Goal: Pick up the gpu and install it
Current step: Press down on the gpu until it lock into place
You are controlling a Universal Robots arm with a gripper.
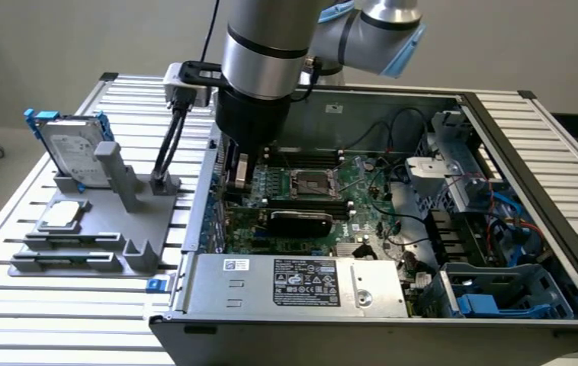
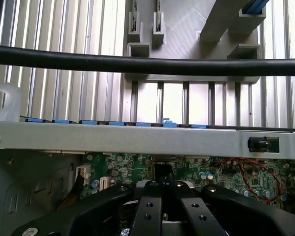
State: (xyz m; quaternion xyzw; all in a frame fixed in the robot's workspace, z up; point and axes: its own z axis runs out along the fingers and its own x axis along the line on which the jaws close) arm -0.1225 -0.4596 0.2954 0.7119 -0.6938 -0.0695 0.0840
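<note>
The gpu (image 1: 300, 222) stands inside the open computer case (image 1: 268, 284), its black rounded shroud facing the case's front, on the green motherboard (image 1: 365, 194) just below the processor socket. My gripper (image 1: 240, 177) hangs low over the motherboard's edge on the exterior view's left, a short way from the gpu and apart from it. In the wrist view my gripper (image 2: 162, 189) is shut, its black fingers (image 2: 148, 206) pressed together with nothing wide between them, above the motherboard (image 2: 211, 172) and behind the case's grey wall (image 2: 137, 140).
A grey fixture (image 1: 85, 236) on the slatted table holds a silver hard drive with blue rails (image 1: 70, 152) and a small square chip (image 1: 62, 216). A black cable (image 2: 147, 65) crosses the wrist view. The power supply (image 1: 300, 284) and the blue drive bay (image 1: 502, 293) fill the case's front.
</note>
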